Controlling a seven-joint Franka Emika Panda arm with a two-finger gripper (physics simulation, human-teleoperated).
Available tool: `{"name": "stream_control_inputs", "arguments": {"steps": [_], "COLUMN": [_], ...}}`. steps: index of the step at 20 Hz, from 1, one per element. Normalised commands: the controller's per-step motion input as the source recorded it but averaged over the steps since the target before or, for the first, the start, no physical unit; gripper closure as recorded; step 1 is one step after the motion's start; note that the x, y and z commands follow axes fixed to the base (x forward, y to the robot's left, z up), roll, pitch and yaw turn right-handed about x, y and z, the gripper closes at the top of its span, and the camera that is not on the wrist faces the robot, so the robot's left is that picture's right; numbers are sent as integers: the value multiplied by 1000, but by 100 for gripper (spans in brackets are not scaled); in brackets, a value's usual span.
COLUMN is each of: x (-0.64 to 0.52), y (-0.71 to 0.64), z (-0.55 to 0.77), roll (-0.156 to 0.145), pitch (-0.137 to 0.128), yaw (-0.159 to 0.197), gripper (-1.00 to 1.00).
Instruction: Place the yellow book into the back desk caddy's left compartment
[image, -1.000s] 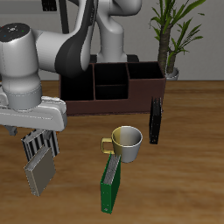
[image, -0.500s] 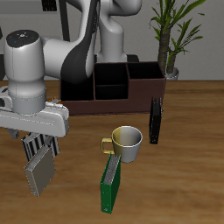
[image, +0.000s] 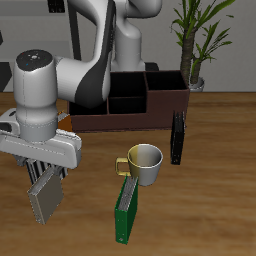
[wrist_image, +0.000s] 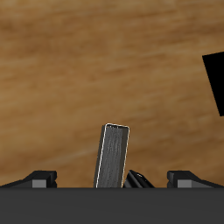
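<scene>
On the table: three books in total. One yellow book (image: 46, 200), grey-tan cover, standing near the front edge. One green book (image: 125, 213), upright, just beside the mug. One dark book (image: 178, 138), upright, farther back. One mug (image: 145, 163), single handle. One back desk caddy (image: 120, 118), dark brown, with black inner dividers; the section count cannot be confirmed because the arm hides part of it. One potted plant (image: 193, 40) behind the caddy. One robot arm (image: 70, 75) carrying one gripper (image: 46, 172).
</scene>
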Motion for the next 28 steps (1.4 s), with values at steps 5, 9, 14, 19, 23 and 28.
{"name": "stream_control_inputs", "arguments": {"steps": [5, 9, 14, 19, 23, 28], "x": [40, 74, 39, 23, -38, -31], "y": [60, 50, 33, -4, -44, -30], "z": [-206, -239, -195, -150, -35, 14], "roll": [1, 3, 0, 2, -11, 2], "pitch": [21, 29, 28, 18, 9, 2], "yaw": [-21, 8, -17, -9, -2, -2], "gripper": [-100, -100, -100, 100, 100, 100]}}
